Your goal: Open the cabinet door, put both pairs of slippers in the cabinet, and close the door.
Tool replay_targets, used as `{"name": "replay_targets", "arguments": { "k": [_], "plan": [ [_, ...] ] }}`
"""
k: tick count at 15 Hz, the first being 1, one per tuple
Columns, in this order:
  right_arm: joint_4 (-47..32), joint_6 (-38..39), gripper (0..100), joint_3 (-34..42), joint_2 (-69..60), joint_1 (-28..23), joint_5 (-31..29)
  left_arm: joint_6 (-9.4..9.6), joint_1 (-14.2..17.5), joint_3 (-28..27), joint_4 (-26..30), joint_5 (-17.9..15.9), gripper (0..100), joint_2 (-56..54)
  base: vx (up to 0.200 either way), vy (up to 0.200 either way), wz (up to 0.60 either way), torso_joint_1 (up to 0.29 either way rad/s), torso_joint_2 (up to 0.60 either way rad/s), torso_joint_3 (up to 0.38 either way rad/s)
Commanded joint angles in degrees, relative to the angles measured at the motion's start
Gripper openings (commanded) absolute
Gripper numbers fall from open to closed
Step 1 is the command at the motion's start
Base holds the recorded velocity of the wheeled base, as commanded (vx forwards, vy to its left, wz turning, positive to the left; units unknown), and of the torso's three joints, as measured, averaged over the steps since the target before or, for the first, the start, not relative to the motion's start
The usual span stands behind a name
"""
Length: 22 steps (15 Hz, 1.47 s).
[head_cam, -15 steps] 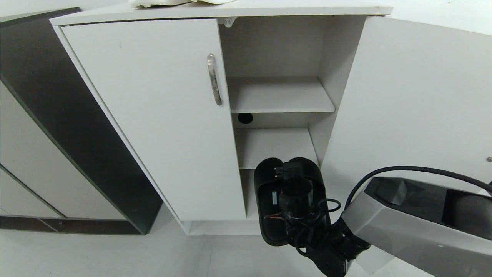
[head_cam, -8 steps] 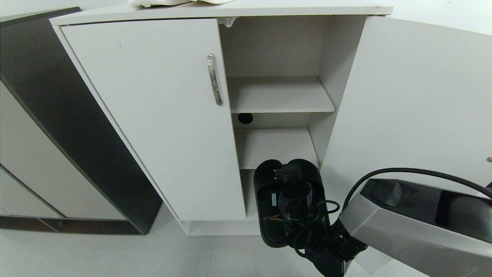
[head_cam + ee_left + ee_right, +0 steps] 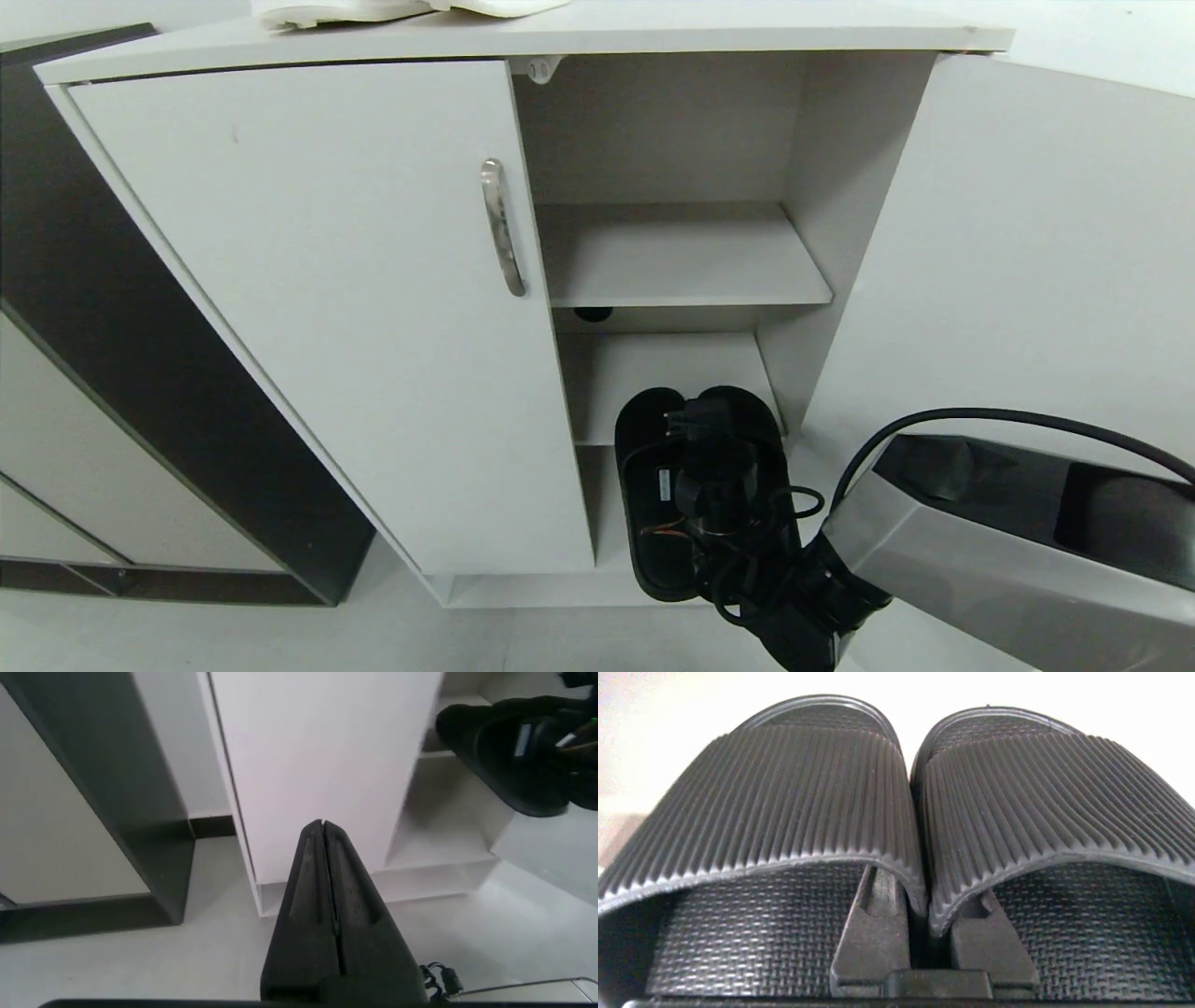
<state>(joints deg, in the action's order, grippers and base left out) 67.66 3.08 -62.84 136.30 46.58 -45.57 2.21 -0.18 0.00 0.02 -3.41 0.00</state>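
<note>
The white cabinet point(image 3: 523, 42) has its left door point(image 3: 308, 308) closed and its right door point(image 3: 1018, 252) swung wide open. My right gripper point(image 3: 924, 943) is shut on a pair of black slippers point(image 3: 695, 495), pinching their inner edges together under the ribbed straps point(image 3: 794, 793). The slippers hang toes-first at the opening, over the front of the lower shelf point(image 3: 653, 373). In front of the cabinet's closed left door, my left gripper point(image 3: 322, 831) is shut with nothing in it; from there the black slippers point(image 3: 523, 751) show farther off.
The upper shelf point(image 3: 681, 252) is bare. A metal handle point(image 3: 502, 229) runs down the closed door. A white soft thing point(image 3: 401, 9) lies on the cabinet top. A dark panel point(image 3: 112, 308) leans at the left. Pale floor point(image 3: 233, 635) lies in front.
The head camera has moved, so the cabinet looks larger and lower in the picture. The black slippers now overlap the lower shelf a little more. The left arm has moved a little, its gripper still shut.
</note>
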Motion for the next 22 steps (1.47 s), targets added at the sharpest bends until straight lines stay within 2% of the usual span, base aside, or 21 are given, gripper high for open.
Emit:
{"name": "replay_targets", "arguments": {
  "k": [1,3,7,10,16,18,22],
  "plan": [
    [0.1,0.0,0,-0.1,0.1,0.0,0.0,-0.01,0.0,0.0,0.0,0.0,0,0.1,0.2,0.0,0.0,0.012,0.0,0.002],
    [0.2,0.0,0,-0.7,0.9,0.0,0.2,-0.01,0.0,0.0,0.0,0.0,0,0.1,0.2,0.0,0.0,0.005,0.0,0.005],
    [0.1,0.1,0,-4.5,3.9,-0.2,0.3,-0.01,0.0,0.0,0.0,0.0,0,0.1,0.0,0.0,0.0,0.0,0.0,0.0],
    [-0.4,0.0,0,-6.4,4.6,-2.5,2.2,-0.01,0.0,0.0,0.0,0.0,0,0.1,0.0,0.0,0.0,0.0,0.0,0.0],
    [-8.8,-0.1,0,-19.3,8.8,-5.5,3.0,-0.01,0.0,0.0,0.0,0.0,0,0.1,0.0,0.0,0.0,0.0,0.0,0.0],
    [-13.7,-0.1,0,-25.8,10.5,-6.7,3.4,-0.1,0.0,0.0,0.0,0.0,0,0.1,0.0,0.0,0.0,0.0,0.0,0.0],
    [-17.6,-0.1,0,-31.3,11.8,-8.1,3.5,-0.1,0.0,0.0,0.0,0.0,0,0.1,0.0,0.0,0.0,0.0,0.0,0.0]
  ]
}}
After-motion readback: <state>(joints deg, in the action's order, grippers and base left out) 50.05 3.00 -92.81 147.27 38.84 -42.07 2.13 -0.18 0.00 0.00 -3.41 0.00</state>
